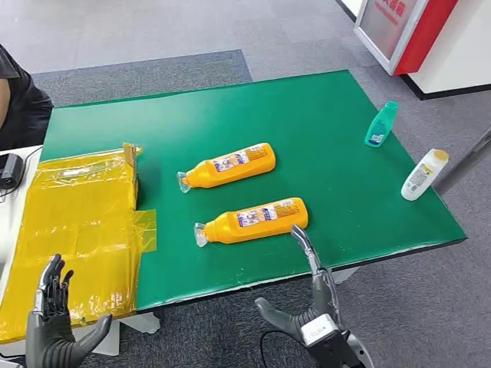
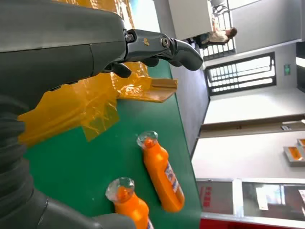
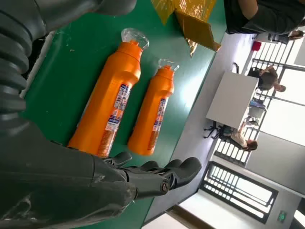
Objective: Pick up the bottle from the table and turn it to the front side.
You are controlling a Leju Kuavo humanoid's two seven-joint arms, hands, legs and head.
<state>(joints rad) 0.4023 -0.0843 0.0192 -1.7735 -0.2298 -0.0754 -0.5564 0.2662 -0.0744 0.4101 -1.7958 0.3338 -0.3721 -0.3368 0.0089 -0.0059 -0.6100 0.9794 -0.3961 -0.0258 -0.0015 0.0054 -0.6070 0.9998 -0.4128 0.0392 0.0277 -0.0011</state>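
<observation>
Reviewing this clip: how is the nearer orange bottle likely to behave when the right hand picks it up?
The nearer orange bottle lies on its side, so a nudge may roll it. Its smooth, glossy plastic probably slips in the right hand. It looks rigid, not floppy; its weight can't be judged.

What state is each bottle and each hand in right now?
near orange bottle: lying on its side, cap on, not held.
far orange bottle: lying on its side, cap on, not held.
teal bottle: standing upright near the table's far right edge.
white bottle: standing upright at the right edge.
left hand: open, holds nothing.
right hand: open, holds nothing.
</observation>
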